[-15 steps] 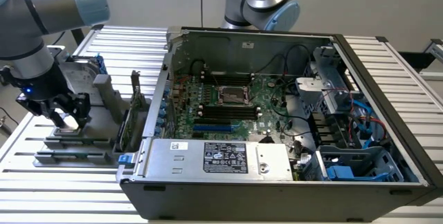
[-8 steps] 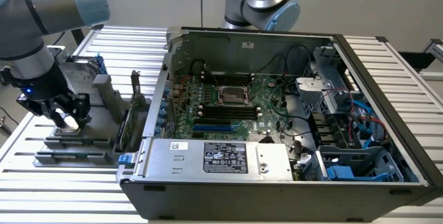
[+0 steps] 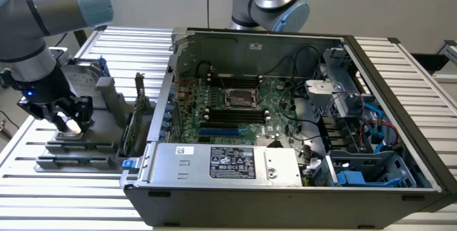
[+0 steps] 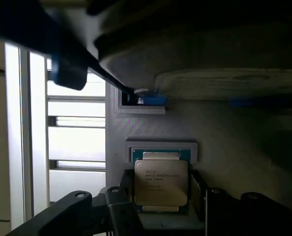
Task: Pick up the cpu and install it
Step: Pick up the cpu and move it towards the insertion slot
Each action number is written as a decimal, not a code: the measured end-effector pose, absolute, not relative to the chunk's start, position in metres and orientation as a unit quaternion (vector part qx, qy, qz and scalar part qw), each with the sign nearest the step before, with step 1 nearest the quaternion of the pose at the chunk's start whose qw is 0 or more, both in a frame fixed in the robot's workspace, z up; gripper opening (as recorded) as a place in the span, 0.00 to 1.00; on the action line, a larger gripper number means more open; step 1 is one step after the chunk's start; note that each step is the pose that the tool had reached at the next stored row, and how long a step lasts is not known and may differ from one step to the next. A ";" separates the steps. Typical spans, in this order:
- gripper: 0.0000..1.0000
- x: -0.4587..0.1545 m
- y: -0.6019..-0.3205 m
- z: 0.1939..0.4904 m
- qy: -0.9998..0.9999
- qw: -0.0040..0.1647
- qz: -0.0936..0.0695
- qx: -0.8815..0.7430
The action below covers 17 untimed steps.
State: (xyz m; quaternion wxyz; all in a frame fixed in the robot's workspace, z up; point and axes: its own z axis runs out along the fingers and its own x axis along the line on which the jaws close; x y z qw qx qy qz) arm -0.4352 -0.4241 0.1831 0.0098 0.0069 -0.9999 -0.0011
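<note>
In the exterior view, the gripper [image 3: 69,127] stood low over a grey parts holder [image 3: 78,160] on the bench [image 3: 64,201], at the exterior view's left of the open computer case [image 3: 286,201]. The cpu [image 3: 69,124] lay in that holder directly between the tips, well apart from the processor socket [image 3: 241,98] on the motherboard. The power supply label [image 3: 234,162] was too small to read.

In the wrist view, the fingers [image 4: 122,211] stood wide yet appeared pressed against two opposite edges of the near-square chip, lid up. Its printed lines were illegible.
</note>
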 end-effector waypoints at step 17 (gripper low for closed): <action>0.62 -0.435 -0.424 0.183 -1.000 0.011 -0.006 0.007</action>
